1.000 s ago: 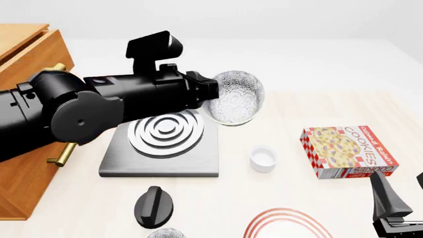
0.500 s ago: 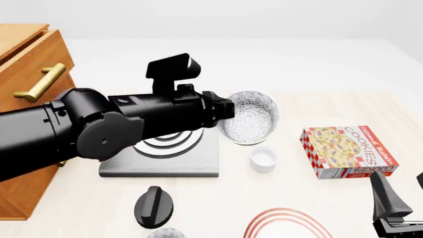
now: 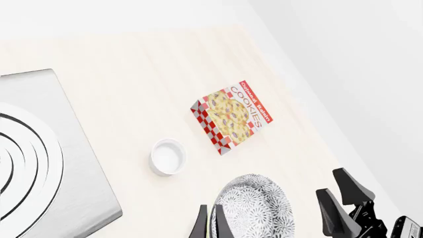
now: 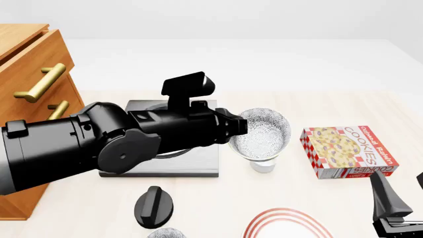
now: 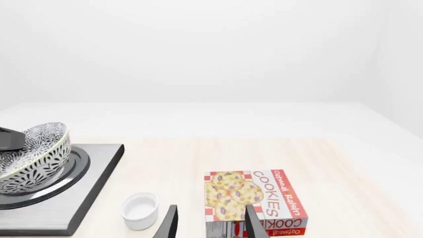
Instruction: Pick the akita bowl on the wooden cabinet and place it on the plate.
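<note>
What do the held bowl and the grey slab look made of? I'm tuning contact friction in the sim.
The akita bowl looks like glazed ceramic: fine grey-white speckling and a pale rim. The grey slab looks like brushed metal, with a matte silver sheen and raised rings. Both are renders, so this is only a guess.
</note>
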Available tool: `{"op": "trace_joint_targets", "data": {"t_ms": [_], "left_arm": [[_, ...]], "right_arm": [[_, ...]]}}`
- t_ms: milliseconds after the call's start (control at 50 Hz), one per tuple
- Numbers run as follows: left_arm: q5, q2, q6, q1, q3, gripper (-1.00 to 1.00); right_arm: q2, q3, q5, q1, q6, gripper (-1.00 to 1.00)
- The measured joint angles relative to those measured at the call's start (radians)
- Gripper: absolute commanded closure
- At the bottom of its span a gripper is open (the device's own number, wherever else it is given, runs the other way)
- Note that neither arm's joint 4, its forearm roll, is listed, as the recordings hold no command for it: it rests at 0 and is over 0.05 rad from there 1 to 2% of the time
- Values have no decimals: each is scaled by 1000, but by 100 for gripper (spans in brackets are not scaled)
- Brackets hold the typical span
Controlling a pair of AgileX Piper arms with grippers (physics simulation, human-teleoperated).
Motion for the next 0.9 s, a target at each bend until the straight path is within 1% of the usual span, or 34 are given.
{"op": "trace_joint_targets", "data": {"t_ms": [560, 900], "left_arm": [[-19, 19, -49, -48, 43, 100], [-39, 34, -75, -60, 71, 100]], "right_arm": [[0, 0, 0, 0, 0, -100], [0, 0, 0, 0, 0, -100]]}}
